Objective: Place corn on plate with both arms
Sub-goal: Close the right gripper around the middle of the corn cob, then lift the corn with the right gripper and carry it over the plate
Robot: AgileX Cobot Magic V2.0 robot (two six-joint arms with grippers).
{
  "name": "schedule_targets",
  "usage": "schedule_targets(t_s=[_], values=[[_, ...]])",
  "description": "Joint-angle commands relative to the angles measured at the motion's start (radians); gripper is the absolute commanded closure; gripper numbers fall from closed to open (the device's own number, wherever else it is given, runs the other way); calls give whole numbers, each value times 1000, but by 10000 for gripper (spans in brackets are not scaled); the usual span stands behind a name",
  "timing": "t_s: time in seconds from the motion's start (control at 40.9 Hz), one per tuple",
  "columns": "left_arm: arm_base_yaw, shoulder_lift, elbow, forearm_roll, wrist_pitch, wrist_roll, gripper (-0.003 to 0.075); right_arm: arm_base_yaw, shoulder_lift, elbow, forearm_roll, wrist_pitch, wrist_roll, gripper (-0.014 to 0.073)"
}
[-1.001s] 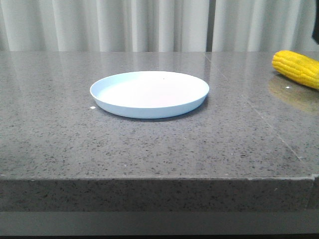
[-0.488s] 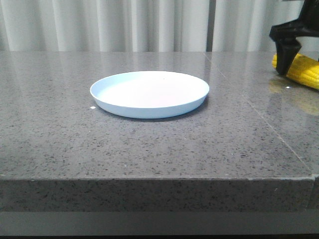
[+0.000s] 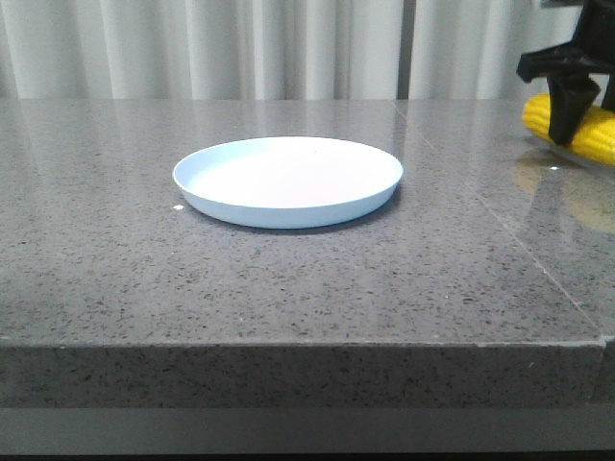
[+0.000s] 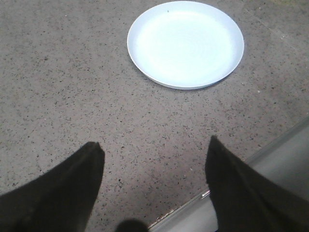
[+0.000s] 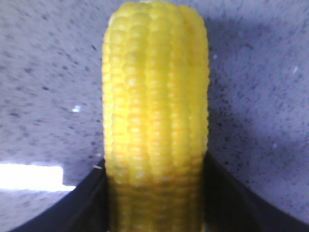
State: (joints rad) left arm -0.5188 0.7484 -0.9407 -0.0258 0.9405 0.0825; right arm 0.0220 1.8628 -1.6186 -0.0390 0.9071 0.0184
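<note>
The plate sits mid-table, bare stone all around it. At the far right edge the right gripper pinches the corn. The right wrist view shows fingers flanking the cob. The left gripper hangs spread near the table's front edge.

No text, label, brand, number or sign can be read in any of the views. The plate has a plain surface without print, the corn carries no sticker, and the speckled tabletop shows no marking or writing.
</note>
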Motion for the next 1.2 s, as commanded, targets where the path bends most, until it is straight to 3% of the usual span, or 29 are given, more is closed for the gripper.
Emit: schedule_targets(t_s=[0.0,0.269,0.44,0.611,0.83,1.05,1.172], values=[[-5,0,-23,-6,-67,-7,281,31,-132,-40,18,-36,-11,284],[-5,0,-23,-6,-67,-7,281,223,-264,-90,25,51,-13,284],[-5,0,-23,-6,-67,-7,281,362,-235,-205,39,185,-12,284],[-5,0,-23,-6,-67,-7,281,464,-159,-247,48,189,54,284],[-5,0,-23,-6,-67,-7,281,491,-47,-247,154,77,162,284],[-5,0,-23,-6,-67,-7,281,491,50,-247,215,-4,181,277],[-5,0,-23,-6,-67,-7,281,491,72,-247,213,-16,181,149]])
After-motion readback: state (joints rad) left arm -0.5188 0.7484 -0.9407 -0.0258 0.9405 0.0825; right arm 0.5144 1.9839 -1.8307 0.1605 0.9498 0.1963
